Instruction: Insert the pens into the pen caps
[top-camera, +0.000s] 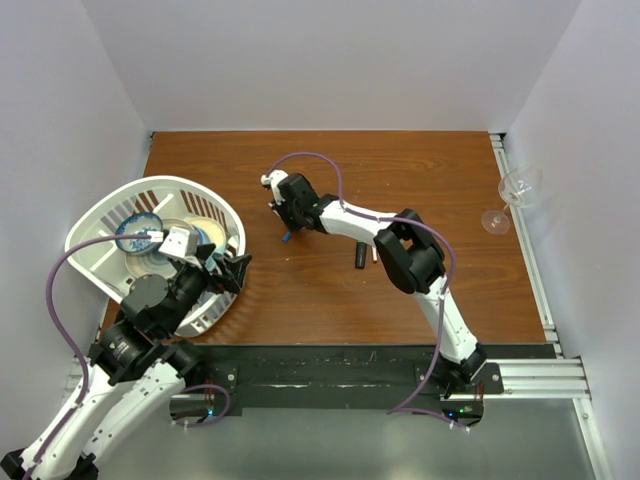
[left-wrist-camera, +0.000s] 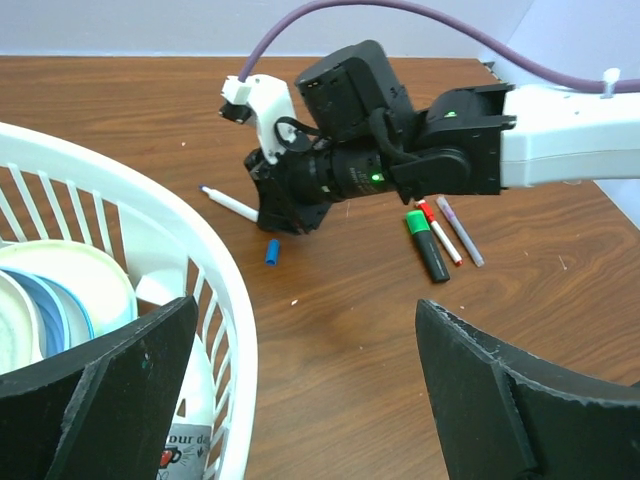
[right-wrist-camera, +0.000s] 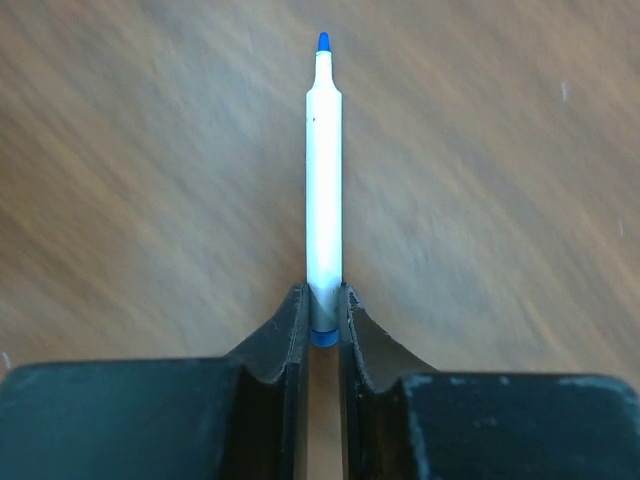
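- The white pen (right-wrist-camera: 323, 180), blue-tipped, is clamped at its rear end between my right fingers (right-wrist-camera: 288, 345).
- The blue cap (left-wrist-camera: 272, 251) lies on the tabletop (left-wrist-camera: 350, 400) near that pen, not touching it.
- The marker (left-wrist-camera: 429, 250), red pen (left-wrist-camera: 443, 238) and purple pen (left-wrist-camera: 460, 232) lie side by side under the right arm.
- My left fingers (left-wrist-camera: 100, 400) are spread wide and hold nothing.
- The basket (left-wrist-camera: 238, 330) beside them holds stacked plates (left-wrist-camera: 60, 275).

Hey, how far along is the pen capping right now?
The black marker, green-ended, and the red-ended pen look capped, though I can't be sure. The right gripper holds the blue-tipped pen, bare tip out. Its blue cap lies loose on the table, so that one remains. The left gripper is open.
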